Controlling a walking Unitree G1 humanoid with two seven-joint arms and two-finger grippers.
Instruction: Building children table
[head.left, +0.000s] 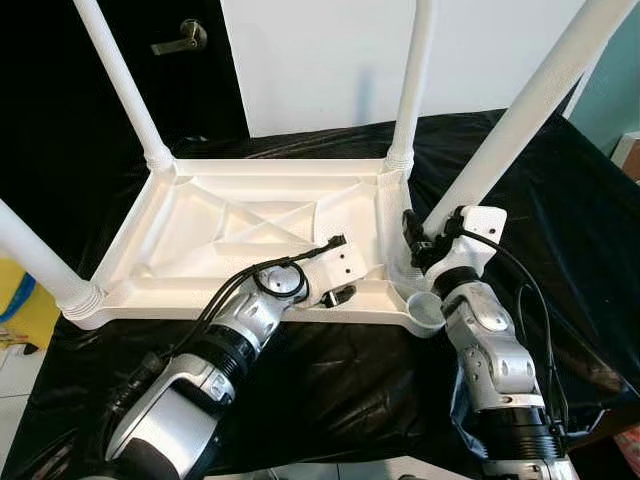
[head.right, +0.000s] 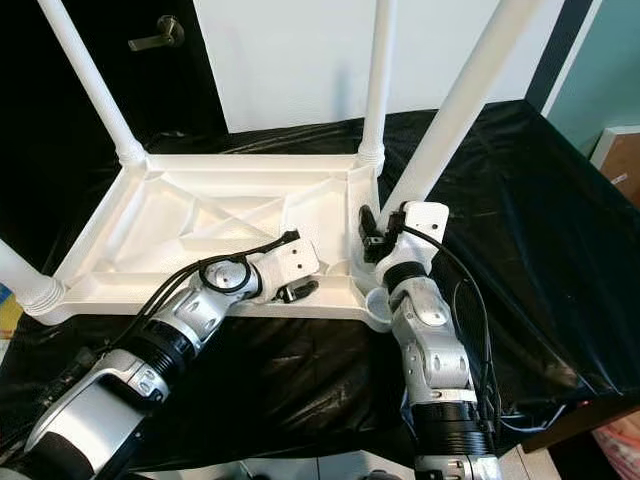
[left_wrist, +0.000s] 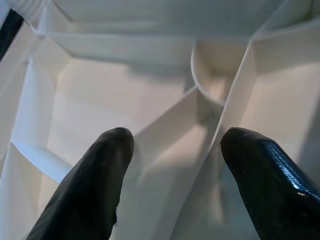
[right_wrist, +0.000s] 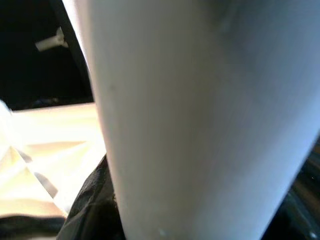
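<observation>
Right hand (head.left: 420, 240) round smooth white leg (head.left: 525, 115) — ribbed tabletop (head.left: 250, 225)

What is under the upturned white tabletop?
The upturned tabletop lies on a black sheet that spreads out on all sides. What the sheet itself covers is hidden. The left tool rests over the tabletop's ribbed underside; the right tool grips a leg.
</observation>
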